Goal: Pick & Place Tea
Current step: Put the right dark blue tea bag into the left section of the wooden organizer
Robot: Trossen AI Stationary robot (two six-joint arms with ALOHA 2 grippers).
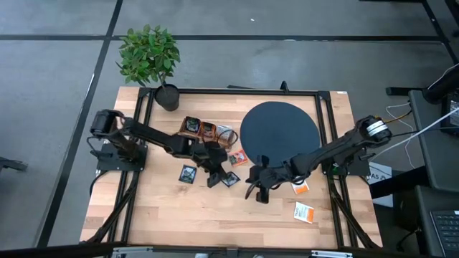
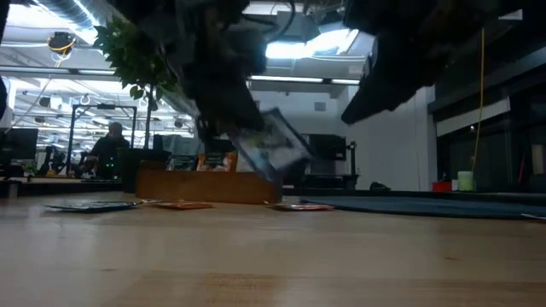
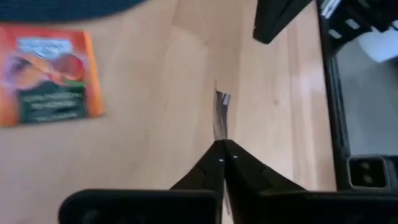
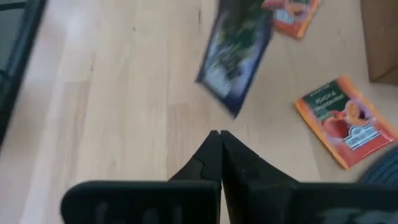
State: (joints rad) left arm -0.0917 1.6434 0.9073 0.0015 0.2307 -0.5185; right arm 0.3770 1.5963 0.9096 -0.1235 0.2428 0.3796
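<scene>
The left gripper (image 1: pixel 215 174) pinches a dark tea sachet (image 2: pixel 271 143) by its thin edge, lifted just in front of the wooden tray (image 1: pixel 204 130); light and floppy, it likely swings, so grip near a corner; the right gripper (image 1: pixel 257 190), nearby, is pressed together, empty.

A wooden tray (image 1: pixel 206 130) is set left of a round disc (image 1: pixel 279 130); a plant (image 1: pixel 149 56) is placed behind the tray.
</scene>
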